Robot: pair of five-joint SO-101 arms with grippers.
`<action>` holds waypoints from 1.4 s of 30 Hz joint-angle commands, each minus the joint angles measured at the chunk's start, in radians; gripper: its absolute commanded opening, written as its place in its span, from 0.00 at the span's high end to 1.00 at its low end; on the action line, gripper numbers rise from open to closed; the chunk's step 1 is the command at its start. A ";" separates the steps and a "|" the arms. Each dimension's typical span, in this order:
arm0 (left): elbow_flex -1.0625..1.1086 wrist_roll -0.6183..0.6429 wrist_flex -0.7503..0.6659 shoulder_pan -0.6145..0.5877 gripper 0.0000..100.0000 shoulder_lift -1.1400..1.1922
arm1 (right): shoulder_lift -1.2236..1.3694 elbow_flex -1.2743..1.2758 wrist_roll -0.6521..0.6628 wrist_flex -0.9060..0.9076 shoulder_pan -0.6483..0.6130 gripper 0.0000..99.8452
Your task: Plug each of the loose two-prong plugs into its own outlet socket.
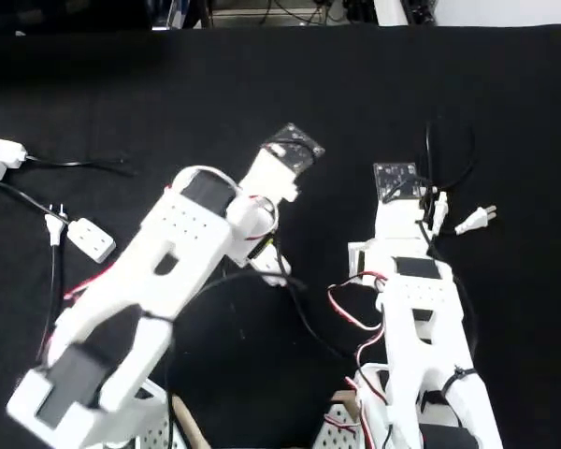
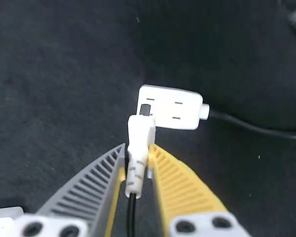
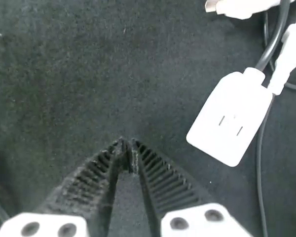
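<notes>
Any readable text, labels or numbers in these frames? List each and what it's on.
No text here is legible.
Left-view outlet socket, by the left claw: slots only, no print.
Right-view outlet socket, near the right claw: slots only, no print.
Left wrist board and right wrist board: pale specks, too small to read.

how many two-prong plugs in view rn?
4: held plug in the left gripper, at a socket block; left plug by another block; two plugs on the table, right side. More may be hidden.
</notes>
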 commanded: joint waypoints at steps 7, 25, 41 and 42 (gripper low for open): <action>-0.251 -0.012 0.141 0.004 0.97 0.184 | 0.002 -0.001 -0.002 -0.028 0.009 0.98; -0.467 0.100 0.259 0.044 0.97 0.491 | -0.002 -0.001 -0.002 -0.031 0.008 0.99; -0.638 0.089 0.334 0.041 0.97 0.609 | -0.004 0.001 -0.002 -0.031 0.011 0.99; -0.638 0.089 0.334 0.041 0.97 0.609 | -0.004 0.001 -0.002 -0.031 0.011 0.99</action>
